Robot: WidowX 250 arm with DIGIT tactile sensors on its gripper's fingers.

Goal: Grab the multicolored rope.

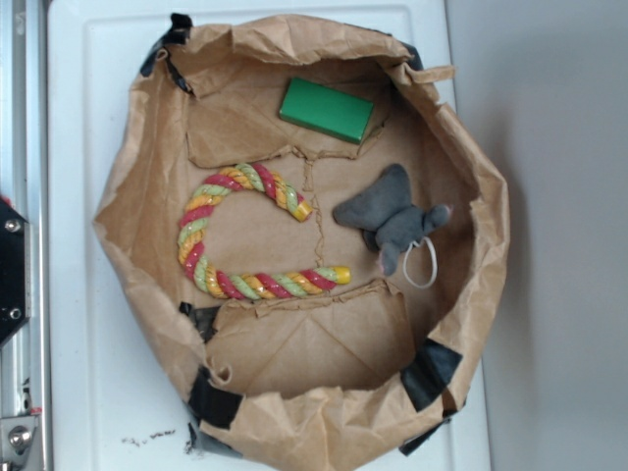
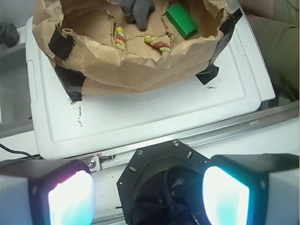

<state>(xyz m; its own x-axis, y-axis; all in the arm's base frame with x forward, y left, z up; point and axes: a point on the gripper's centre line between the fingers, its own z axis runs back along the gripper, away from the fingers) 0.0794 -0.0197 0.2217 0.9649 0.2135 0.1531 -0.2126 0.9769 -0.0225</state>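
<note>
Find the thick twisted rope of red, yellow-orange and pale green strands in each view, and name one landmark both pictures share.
Exterior: the multicolored rope lies left of centre on the paper bag floor, bent in a C opening right.
Wrist: only two short pieces show at top centre, above the bag's near wall; the open gripper is far off.
Shared landmark: the green rectangular block.
</note>
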